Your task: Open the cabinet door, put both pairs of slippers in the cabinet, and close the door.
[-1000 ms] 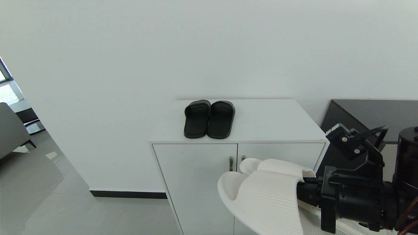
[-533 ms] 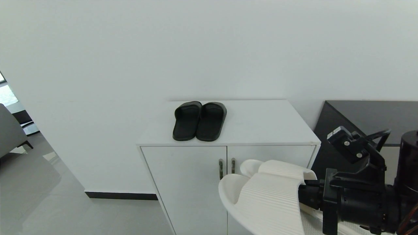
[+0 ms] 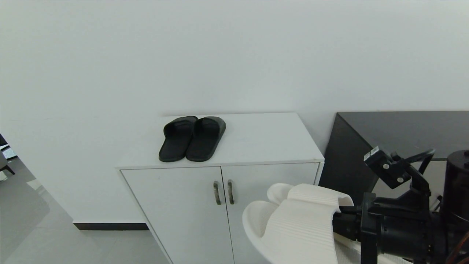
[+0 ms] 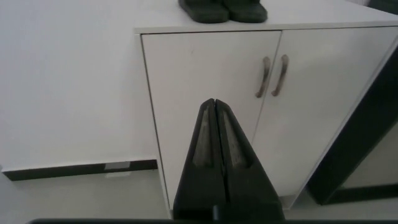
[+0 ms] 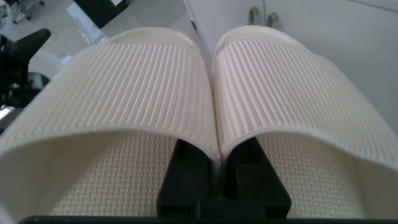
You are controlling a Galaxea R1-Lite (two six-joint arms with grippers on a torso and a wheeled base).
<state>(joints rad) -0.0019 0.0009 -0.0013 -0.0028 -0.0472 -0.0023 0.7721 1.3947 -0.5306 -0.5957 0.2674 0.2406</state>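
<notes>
White slippers [image 3: 300, 223] clamped in right end effector [image 5: 219, 171], before shut cabinet [image 3: 183, 209]; black slippers [image 3: 192, 138] on top. Left end effector [image 4: 215, 134] closed, empty. Camera has swung; handles [image 3: 223, 192] now nearer centre, so door-opening likely next.

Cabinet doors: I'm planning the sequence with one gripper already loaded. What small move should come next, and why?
Probably open the left gripper and move it toward the door handles. Both cabinet doors are shut, the right gripper is clamped on the white slippers, and the left one is shut and empty, facing the cabinet.
</notes>
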